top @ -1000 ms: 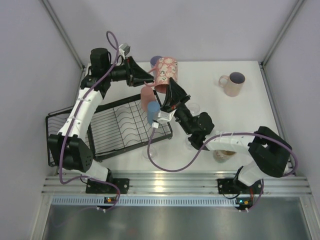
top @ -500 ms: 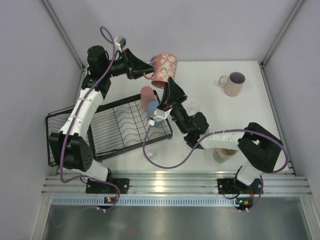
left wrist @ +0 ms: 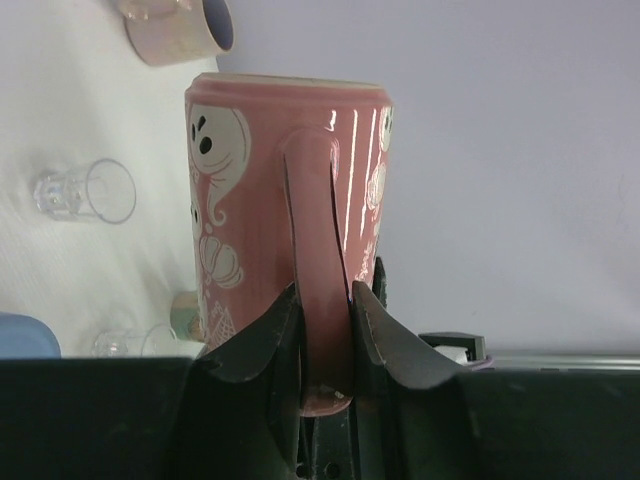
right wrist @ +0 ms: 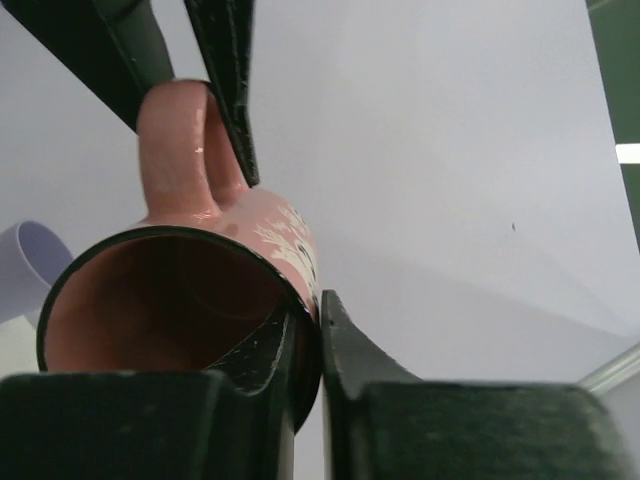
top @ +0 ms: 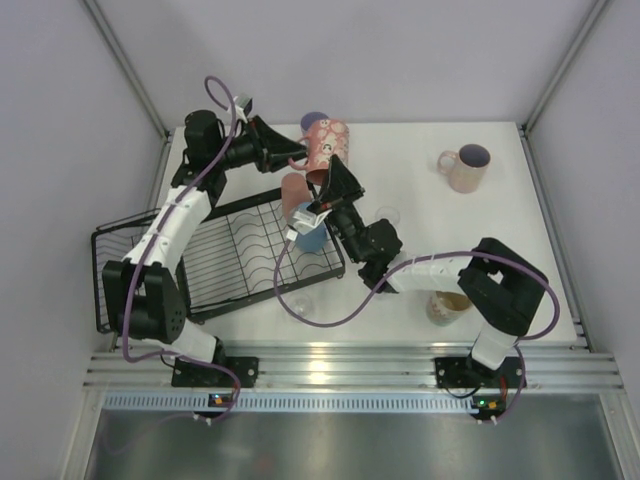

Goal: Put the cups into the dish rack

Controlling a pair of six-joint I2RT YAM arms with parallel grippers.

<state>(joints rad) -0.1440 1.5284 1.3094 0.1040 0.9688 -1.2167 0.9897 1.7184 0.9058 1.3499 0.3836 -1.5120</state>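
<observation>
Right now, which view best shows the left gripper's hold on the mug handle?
Left wrist: the left gripper clamps the pink mug by its handle, head-on. Right wrist shows the handle sideways, and the right gripper pinching the rim. Top external shows the mug small between both grippers.

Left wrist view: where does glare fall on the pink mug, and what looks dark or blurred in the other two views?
Left wrist: white streaks of glare run down the pink mug beside its handle. Right wrist: the right claw is near-black and soft-edged. Top external: even light, faint shadows, a clear glass barely visible.
</observation>
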